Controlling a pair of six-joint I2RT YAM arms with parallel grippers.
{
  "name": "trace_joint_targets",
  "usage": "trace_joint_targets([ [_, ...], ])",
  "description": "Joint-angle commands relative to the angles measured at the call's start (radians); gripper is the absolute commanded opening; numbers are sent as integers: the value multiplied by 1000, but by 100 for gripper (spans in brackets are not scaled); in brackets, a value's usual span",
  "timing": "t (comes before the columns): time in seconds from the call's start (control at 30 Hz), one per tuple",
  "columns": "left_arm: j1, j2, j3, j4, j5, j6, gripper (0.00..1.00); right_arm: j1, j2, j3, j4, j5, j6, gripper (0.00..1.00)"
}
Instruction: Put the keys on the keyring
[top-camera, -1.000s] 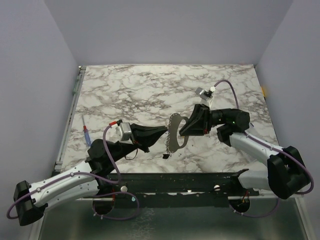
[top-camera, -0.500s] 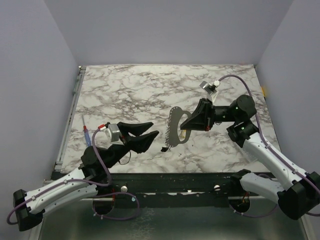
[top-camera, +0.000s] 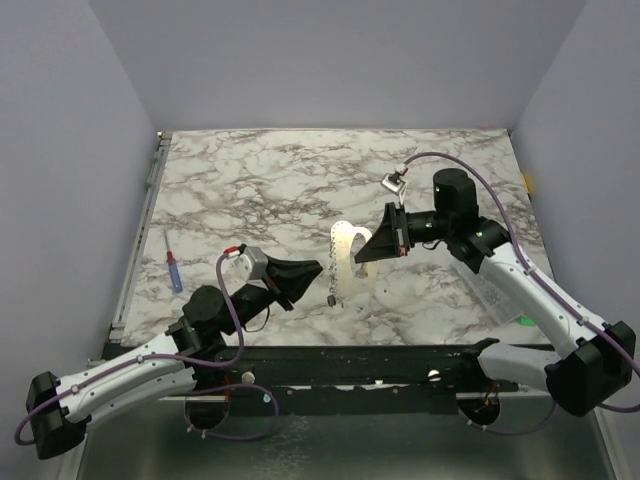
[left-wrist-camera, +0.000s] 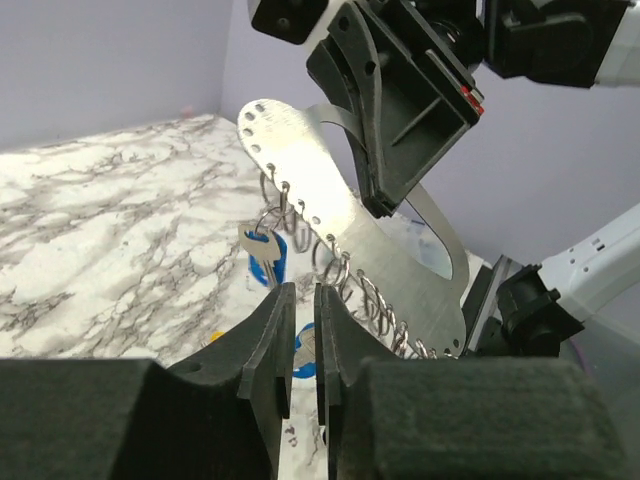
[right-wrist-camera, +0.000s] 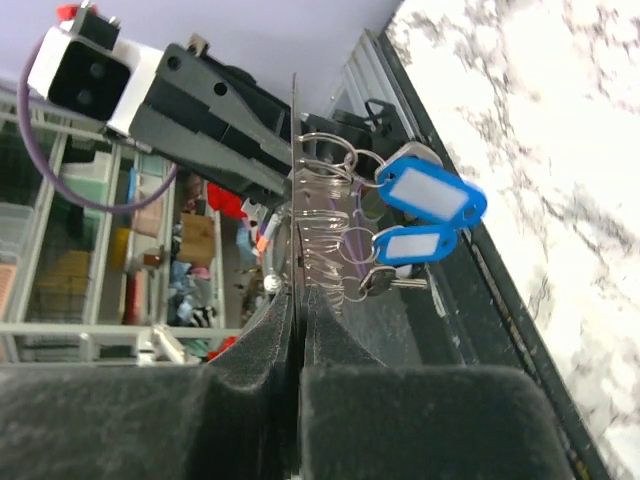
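Above the marbled counter (top-camera: 280, 180), between the two arms, the right gripper (top-camera: 362, 258) has its jaws closed flat on one edge of the keyring plate (top-camera: 343, 250). It holds the steel sheet upright, clear of the surface, with the row of split rings (left-wrist-camera: 345, 275) facing the left gripper (left-wrist-camera: 304, 322). The left jaws stand narrowly parted, a thin slit between them with nothing visibly caught. Their tips sit just short of the rings, near the lower half of the row. Two blue-tagged keys (right-wrist-camera: 432, 195) hang from rings just beyond the right jaws' tips, dangling below the plate. A red-and-blue stick (top-camera: 174, 270) lies well off to the outer side of the left jaws.

The work appears to be at the threading stage, with one arm presenting the rings and the other closing in. Whether the left jaws are going for a ring or a hanging key cannot be told. The next move likely calls for a fine, square pinch while the right jaws keep the plate steady. A glancing touch could set the rings swinging.
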Motion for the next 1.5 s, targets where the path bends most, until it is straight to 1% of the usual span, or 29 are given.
trace_joint_targets([
  [0.0, 2, 20, -43, 34, 11, 1, 23, -1, 52, 80, -327, 98, -51, 1],
  [0.07, 2, 14, -63, 42, 0, -12, 27, 1, 56, 98, -375, 127, -55, 1],
  [0.13, 2, 8, -85, 61, -13, -20, 29, 0, 57, 108, -396, 124, -62, 1],
  [0.33, 1, 44, -122, 119, -58, -25, 29, 0, 69, 111, -389, 77, -73, 1],
  [0.5, 1, 74, -156, 229, -78, -20, 32, 1, 75, 113, -390, 52, -88, 1],
  [0.67, 2, 144, -150, 287, -57, -3, 42, 0, 78, 120, -396, 41, -103, 0],
  [0.77, 1, 187, -143, 317, -43, 8, 45, 1, 76, 123, -397, 36, -107, 1],
  [0.87, 1, 224, -140, 358, -32, 21, 45, 1, 70, 120, -396, 25, -111, 1],
  [0.97, 2, 251, -145, 410, -20, 31, 42, 1, 66, 119, -396, 20, -116, 1],
  [1.1, 1, 274, -156, 479, 21, 48, 44, 0, 63, 114, -396, 5, -122, 1],
  [1.27, 1, 298, -154, 504, 55, 75, 48, 0, 59, 111, -397, -2, -126, 1],
  [1.47, 0, 320, -150, 511, 119, 100, 47, 1, 54, 111, -388, -5, -121, 1],
])
